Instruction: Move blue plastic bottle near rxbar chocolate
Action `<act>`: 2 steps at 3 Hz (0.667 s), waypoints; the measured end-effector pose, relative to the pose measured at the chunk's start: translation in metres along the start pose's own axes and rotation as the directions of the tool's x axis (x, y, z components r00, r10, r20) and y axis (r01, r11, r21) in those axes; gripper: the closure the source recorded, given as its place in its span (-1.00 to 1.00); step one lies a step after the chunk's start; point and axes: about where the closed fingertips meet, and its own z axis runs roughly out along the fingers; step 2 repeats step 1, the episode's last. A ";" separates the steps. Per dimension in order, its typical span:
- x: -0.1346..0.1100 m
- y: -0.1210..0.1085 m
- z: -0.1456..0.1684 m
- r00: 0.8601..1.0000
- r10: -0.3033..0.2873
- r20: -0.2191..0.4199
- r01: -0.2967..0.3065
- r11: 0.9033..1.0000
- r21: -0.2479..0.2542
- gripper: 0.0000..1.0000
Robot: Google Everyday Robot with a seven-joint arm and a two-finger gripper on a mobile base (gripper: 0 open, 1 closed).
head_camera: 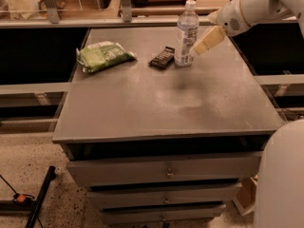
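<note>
The blue plastic bottle (186,32), clear with a white cap and a pale label, stands upright at the back of the grey table (171,103). The rxbar chocolate (162,57), a small black bar, lies flat just left of the bottle's base, almost touching it. My gripper (205,42) hangs just right of the bottle, at label height. It is open and holds nothing. One cream finger (209,38) points down-left toward the bottle, close to it but apart from it.
A green snack bag (102,55) lies at the back left of the table. A shelf rail (142,20) runs behind the table. Drawers (166,172) sit below the front edge. A white part of my arm shows at the lower right.
</note>
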 end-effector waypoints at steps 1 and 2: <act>0.002 0.000 -0.002 1.000 0.001 -0.001 -0.001 1.000 0.002 -1.00; 0.002 0.000 -0.002 1.000 0.001 -0.001 -0.001 1.000 0.002 -1.00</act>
